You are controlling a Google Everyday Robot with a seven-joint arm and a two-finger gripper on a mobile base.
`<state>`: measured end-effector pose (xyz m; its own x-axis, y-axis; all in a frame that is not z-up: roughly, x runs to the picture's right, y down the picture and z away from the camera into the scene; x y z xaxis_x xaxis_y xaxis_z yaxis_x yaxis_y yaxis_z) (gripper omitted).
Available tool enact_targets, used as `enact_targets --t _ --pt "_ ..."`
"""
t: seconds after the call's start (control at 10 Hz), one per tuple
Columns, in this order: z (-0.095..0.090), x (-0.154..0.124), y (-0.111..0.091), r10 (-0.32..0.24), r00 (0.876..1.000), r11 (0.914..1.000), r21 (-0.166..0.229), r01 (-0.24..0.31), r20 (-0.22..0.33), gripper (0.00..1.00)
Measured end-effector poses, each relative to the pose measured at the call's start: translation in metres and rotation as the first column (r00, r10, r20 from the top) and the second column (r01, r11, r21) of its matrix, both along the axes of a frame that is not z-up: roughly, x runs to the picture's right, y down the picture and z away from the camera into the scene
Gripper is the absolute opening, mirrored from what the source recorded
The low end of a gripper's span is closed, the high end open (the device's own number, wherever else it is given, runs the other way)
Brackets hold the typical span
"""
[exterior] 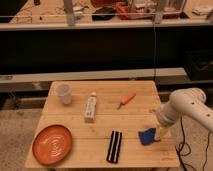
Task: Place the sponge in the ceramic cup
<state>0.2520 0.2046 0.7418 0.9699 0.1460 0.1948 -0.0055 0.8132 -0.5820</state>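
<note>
Sponge [146, 136] on the counter [135, 118] at front right, well apart from the ceramic cup [63, 93], so not in it. From the left: orange plate [52, 144] at front; cup upright at the back corner, mouth up, apt to receive; white tube [90, 107], striped bar [115, 146] and small orange tool [126, 100] mid-counter, probably beneath any straight carry. Far right: gripper [160, 134] coming down above the sponge, jaws spread, seemingly placed to straddle it.

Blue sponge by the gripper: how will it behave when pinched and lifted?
Probably soft: the sponge looks like a small thin pad with uneven edges, so it should squash and may droop in a pinch. Likely light, and lying flat on the table, it shouldn't roll. The gripper is still well above it.
</note>
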Motion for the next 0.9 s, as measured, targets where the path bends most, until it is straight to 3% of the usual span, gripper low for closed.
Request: enact_targets --t 0.9 --pt "0.043 -0.016 0.041 0.027 0.999 0.9996 -0.010 -0.026 0.044 0.80"
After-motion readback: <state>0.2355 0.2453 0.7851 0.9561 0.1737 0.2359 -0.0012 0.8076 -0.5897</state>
